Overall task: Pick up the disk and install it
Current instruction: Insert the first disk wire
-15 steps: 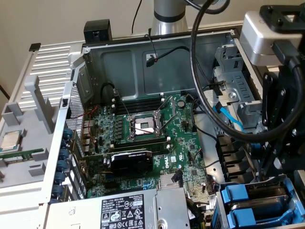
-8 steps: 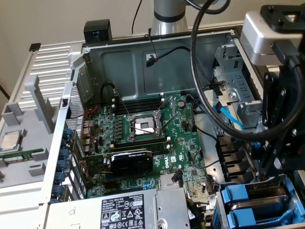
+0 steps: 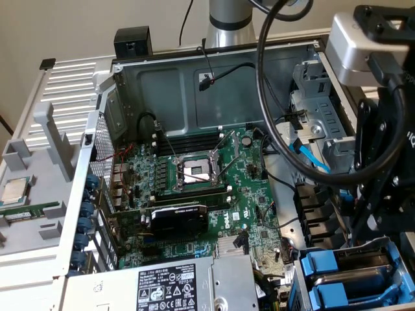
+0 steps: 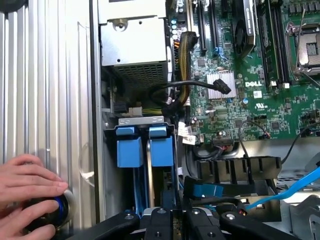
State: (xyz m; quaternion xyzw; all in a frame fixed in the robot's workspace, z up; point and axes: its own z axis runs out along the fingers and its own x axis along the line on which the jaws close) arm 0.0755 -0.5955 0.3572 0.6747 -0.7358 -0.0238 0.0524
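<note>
The disk sits in its blue plastic carrier in the drive bay at the case's corner. A strip of silver metal runs along its side. A second blue carrier stands beside it. In the exterior view both blue fronts show at the lower right. My black gripper hangs right over the near end of the disk, fingers close together and shut. Whether they pinch the carrier I cannot tell. In the exterior view the gripper is at the right, above the bay.
A person's hand rests on a black-and-blue round object on the ribbed panel. The power supply, graphics card and motherboard fill the case. A black cable loop and a blue cable lie close by.
</note>
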